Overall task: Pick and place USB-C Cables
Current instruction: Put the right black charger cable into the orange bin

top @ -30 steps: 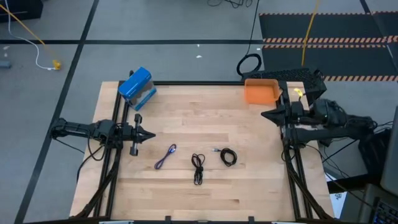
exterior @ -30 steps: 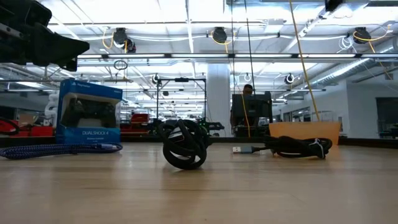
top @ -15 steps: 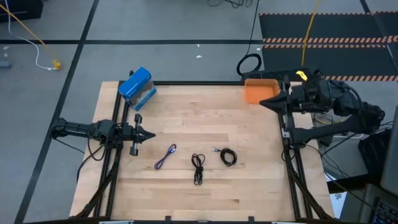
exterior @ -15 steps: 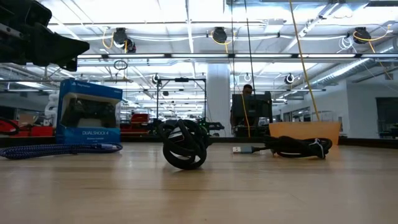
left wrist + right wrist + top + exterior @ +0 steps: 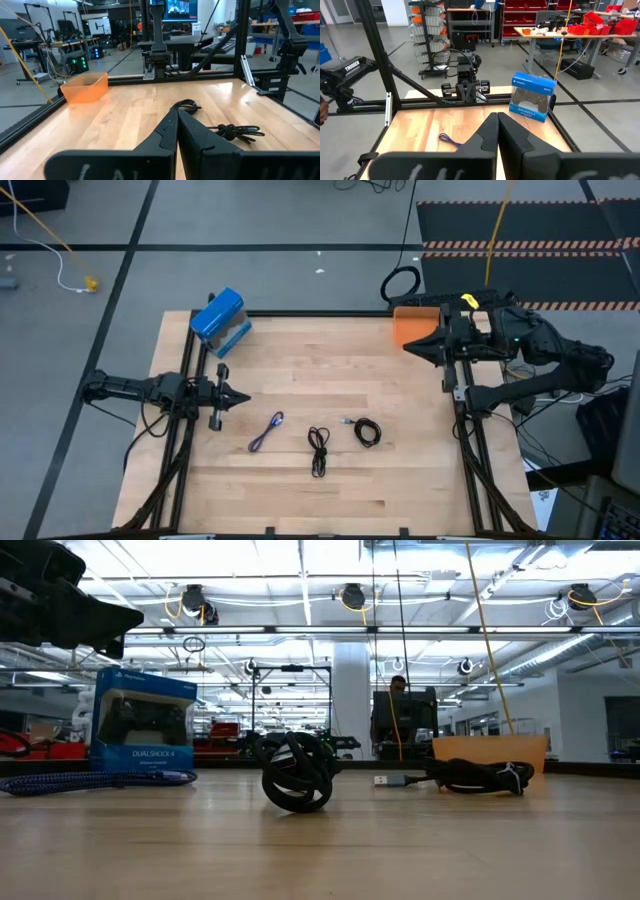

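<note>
Lying lower centre on pale wood-plank desk: braided purple-blue cable, folded black cable, ringed black cable. Blue "DUALSHOCK 4" box upper left. Left tool, right tool: tips pressing together.

You see a pale, smooth wood-plank table. The orange plastic bin looks matt, the blue cardboard box glossy.
</note>
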`<state>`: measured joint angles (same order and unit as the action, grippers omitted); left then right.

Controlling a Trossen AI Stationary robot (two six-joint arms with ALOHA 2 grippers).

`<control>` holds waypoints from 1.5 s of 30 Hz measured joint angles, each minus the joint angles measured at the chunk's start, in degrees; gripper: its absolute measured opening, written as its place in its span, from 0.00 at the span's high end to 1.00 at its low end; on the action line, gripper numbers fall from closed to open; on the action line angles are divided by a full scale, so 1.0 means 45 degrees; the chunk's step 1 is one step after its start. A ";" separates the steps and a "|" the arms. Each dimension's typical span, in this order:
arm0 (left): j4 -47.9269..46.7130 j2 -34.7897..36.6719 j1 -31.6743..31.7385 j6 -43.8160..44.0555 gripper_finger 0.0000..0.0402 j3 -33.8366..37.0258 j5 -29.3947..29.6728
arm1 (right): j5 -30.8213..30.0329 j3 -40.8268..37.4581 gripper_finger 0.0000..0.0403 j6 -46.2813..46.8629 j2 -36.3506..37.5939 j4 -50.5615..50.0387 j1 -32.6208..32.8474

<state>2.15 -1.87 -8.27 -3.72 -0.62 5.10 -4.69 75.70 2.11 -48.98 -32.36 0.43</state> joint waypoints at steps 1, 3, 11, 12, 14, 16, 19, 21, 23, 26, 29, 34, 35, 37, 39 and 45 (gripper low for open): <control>0.0109 0.0000 0.0000 0.0146 0.98 0.0002 0.0005 | 0.0004 0.0000 1.00 0.0005 -0.0036 0.0014 0.0000; 0.0666 0.0000 0.0000 0.0537 0.98 0.0005 0.0010 | 0.0005 0.0000 1.00 0.0005 -0.0106 0.0146 0.0000; 0.2364 0.0000 0.0000 0.0881 0.98 -0.0956 0.0018 | 0.0000 0.0000 1.00 -0.0277 -0.0081 0.0574 0.0000; 0.2095 -0.0026 0.0000 0.1021 0.98 -0.1313 0.0064 | 0.0000 0.0000 1.00 -0.0281 -0.0076 0.0579 0.0000; 0.1522 -0.0218 0.0000 0.1290 0.98 -0.2089 0.0181 | 0.0000 0.0000 1.00 -0.0349 -0.0076 0.0573 0.0000; 0.0979 -0.0521 0.0000 0.1399 0.98 -0.2962 0.0209 | 0.0000 0.0000 1.00 -0.0463 -0.0076 0.0569 -0.0003; 0.0066 -0.1208 0.0000 0.1493 0.98 -0.4385 0.0210 | 0.0000 0.0000 1.00 -0.0689 -0.0076 0.0569 0.0000; -0.0701 -0.1819 0.0000 0.1490 0.98 -0.5392 0.0209 | 0.0000 0.0000 1.00 -0.0756 -0.0076 0.0569 0.0000; -0.1354 -0.2505 0.0000 0.1480 0.98 -0.6423 0.0209 | 0.0000 0.0000 1.00 -0.0764 -0.0076 0.0569 0.0000; -0.2108 -0.3642 0.0000 0.1475 0.98 -0.7994 0.0209 | 0.0000 0.0000 1.00 -0.0822 -0.0076 0.0569 -0.0002; -0.2612 -0.4822 0.0000 0.1391 0.98 -0.9637 0.0209 | 0.0000 0.0000 1.00 -0.0838 -0.0076 0.0574 0.0000; -0.4359 -0.6721 0.0000 0.0802 0.98 -1.2767 0.0209 | 0.0000 0.0000 1.00 -0.0860 -0.0071 0.0569 -0.0005; -0.4912 -0.7098 0.0000 0.0805 0.98 -1.3456 0.0209 | 0.0000 0.0000 1.00 -0.0860 -0.0067 0.0567 -0.0002; -0.6083 -0.7843 0.0000 0.0793 0.98 -1.4804 0.0211 | 0.0000 0.0000 1.00 -0.0860 -0.0066 0.0568 0.0000; -0.7272 -0.8561 0.0000 0.0786 0.98 -1.6050 0.0209 | 0.0000 0.0000 1.00 -0.0859 -0.0066 0.0554 -0.0001; -0.9183 -1.0075 0.0000 0.0766 0.98 -1.8303 0.0209 | 0.0003 -0.0005 1.00 -0.0735 -0.0066 0.0460 0.0000</control>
<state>-39.17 -47.21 -8.27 -0.27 -82.99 6.04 -4.67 75.68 -1.20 -49.28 -30.29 0.43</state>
